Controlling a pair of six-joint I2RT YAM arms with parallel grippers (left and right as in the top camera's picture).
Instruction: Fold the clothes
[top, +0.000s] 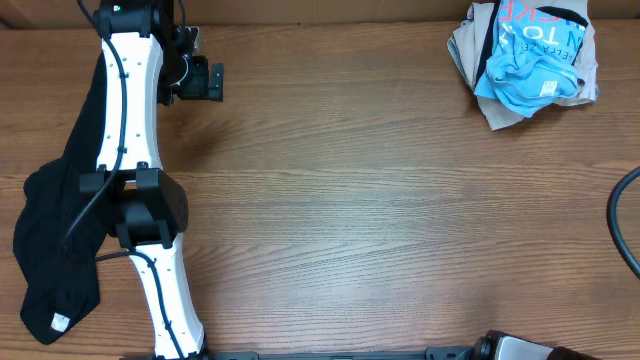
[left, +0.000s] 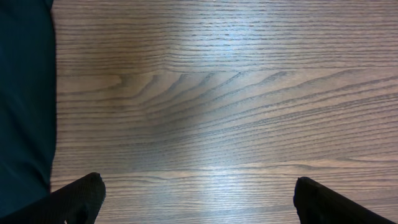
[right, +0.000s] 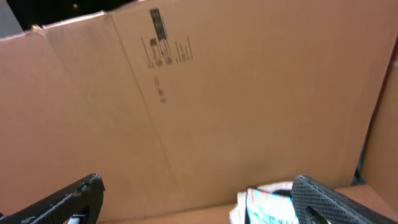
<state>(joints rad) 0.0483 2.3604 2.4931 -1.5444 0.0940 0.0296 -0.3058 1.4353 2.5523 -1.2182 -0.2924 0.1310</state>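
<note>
Hovering over the bare wood-grain counter (left: 236, 93), my left fingers (left: 78, 199) are spread wide with nothing between them. The long black cloth garment (top: 60, 250) lies just off to their side, strung down the counter's left edge beneath my left arm. My right fingers (right: 323, 199) are parted and empty too, facing a brown cardboard wall (right: 249, 93). The crumpled light-blue cotton T-shirt (top: 530, 75) shows low between them. That shirt sits bunched in the far right corner on a rumpled beige garment (top: 465, 45), well apart from the black one. I'd call this the very start: nothing is laid flat, nothing folded. Next I'd need to close on one garment's edge and drag it to the open middle to spread it. As for writing, the shirt carries pink-red and white letters, but only creased-over fragments show. The black printed marks (right: 163, 46) on the cardboard and the small white tag (top: 60, 322) on the black garment are too small to read.
</note>
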